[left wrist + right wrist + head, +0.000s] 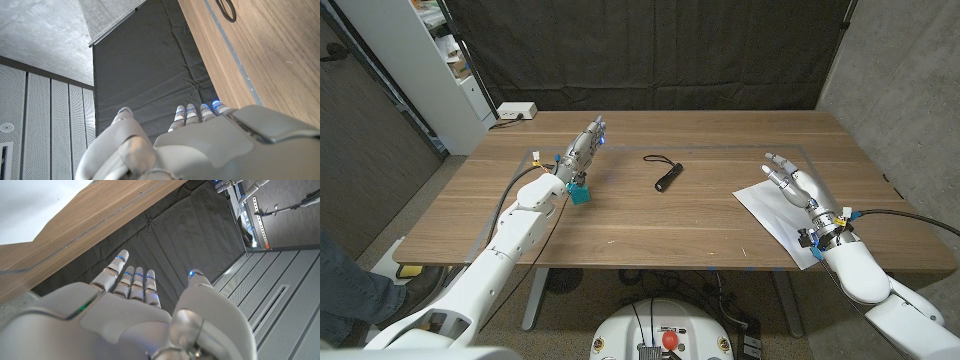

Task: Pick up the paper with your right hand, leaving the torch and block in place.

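Note:
The white paper point(770, 212) lies near the table's right front edge, and one white corner of it point(35, 205) shows in the right wrist view. My right hand point(802, 190) is over the paper's right part with fingers spread, holding nothing; it does not touch the sheet. The black torch point(666, 179) lies mid-table, its cord loop point(226, 10) visible from the left wrist. A teal block point(581, 195) sits left of the torch. My left hand point(582, 148) is stretched out just behind the block, fingers straight and empty.
The wooden table point(650, 230) has thin tape lines near its back edge. A white power strip point(515, 111) lies on the back left corner, beside a white shelf point(440, 60). A dark curtain point(650, 50) hangs behind. A person's leg point(340, 285) is at the lower left.

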